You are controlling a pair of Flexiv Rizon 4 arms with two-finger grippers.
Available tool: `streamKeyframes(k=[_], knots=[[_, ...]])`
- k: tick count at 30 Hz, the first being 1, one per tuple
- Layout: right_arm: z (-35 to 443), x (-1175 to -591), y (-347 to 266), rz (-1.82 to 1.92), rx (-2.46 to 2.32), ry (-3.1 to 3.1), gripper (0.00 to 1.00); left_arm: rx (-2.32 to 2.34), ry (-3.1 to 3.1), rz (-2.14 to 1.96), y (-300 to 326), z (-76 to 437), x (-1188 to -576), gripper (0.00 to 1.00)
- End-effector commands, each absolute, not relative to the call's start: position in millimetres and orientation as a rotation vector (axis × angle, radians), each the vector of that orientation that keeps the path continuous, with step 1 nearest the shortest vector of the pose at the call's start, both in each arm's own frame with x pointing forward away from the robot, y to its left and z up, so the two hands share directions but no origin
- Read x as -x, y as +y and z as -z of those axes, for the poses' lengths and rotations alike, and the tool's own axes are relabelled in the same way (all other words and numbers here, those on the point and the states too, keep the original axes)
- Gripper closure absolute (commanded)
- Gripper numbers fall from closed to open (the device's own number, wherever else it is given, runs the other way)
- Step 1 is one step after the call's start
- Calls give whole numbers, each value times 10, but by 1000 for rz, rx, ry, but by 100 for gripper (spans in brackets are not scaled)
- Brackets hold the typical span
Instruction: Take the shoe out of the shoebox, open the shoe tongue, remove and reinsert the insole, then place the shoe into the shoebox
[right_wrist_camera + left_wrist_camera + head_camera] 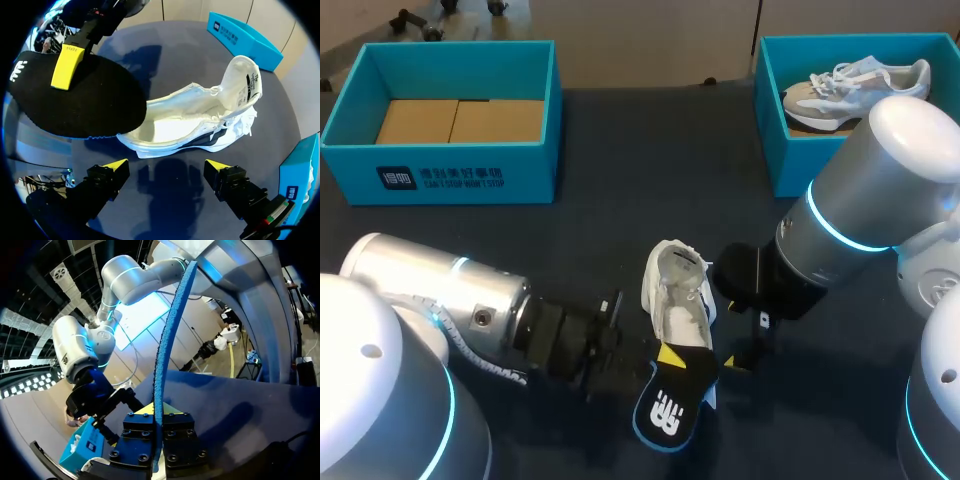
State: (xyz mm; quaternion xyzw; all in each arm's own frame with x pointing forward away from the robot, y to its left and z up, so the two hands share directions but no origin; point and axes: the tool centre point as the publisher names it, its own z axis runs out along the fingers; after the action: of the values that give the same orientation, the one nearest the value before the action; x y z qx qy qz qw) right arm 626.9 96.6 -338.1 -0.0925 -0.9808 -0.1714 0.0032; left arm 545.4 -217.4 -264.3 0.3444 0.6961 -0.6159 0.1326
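Left shoebox (440, 175) and right shoebox (790, 165) are being kept well behind the white sneaker (678, 290). Just beside it, a black insole (670, 410) is being pinched by the left gripper (667, 358); the right gripper (167, 167) is being held wide.

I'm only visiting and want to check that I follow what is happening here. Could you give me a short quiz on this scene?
1. True or false: the right gripper is shut on the white shoe.
2. What holds the black insole? A) the left gripper. B) the right gripper. C) nothing, it lies inside the shoe.
3. Fill in: the second shoe lies in the teal box at the table's far ____ corner.

Key
1. False: its fingers stand open beside the shoe, empty.
2. A.
3. Right.
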Motion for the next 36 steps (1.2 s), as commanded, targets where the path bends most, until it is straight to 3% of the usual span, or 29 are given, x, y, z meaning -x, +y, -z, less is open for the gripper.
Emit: streamKeyframes(k=[1, 36], knots=[[3391, -6257, 970, 537, 291, -3078, 0, -1001, 2022, 1783, -2194, 2645, -5453, 100], [3391, -6257, 970, 537, 291, -3078, 0, -915, 1954, 1860, -2374, 2752, -5440, 100]])
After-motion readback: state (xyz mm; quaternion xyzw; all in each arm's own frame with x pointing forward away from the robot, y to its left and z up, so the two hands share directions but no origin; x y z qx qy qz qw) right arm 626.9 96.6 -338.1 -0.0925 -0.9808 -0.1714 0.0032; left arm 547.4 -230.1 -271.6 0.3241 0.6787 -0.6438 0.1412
